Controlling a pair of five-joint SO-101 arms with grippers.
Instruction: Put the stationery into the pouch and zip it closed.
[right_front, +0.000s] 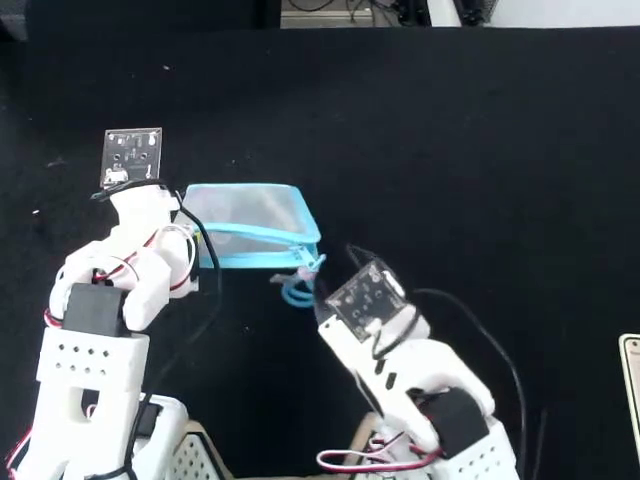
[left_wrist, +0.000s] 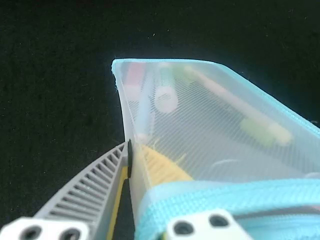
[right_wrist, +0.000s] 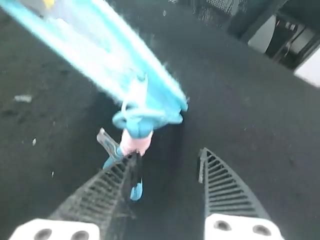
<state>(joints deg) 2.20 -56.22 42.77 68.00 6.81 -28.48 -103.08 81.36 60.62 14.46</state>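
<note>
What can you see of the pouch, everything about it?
The pouch is a translucent, mesh-look case with light blue trim and zipper, held up above the black table. Pens and a yellow item show through its wall. The left gripper is shut on one end; at the other end the zipper pull, with a blue cord, lies by the open right gripper.

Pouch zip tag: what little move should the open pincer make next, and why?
Probably the right pincer should edge in and close on the tag. The pens lie inside the pouch, the zip is open, and the tag sits beside one open finger, not gripped. The left pincer holds the pouch's end.
</note>
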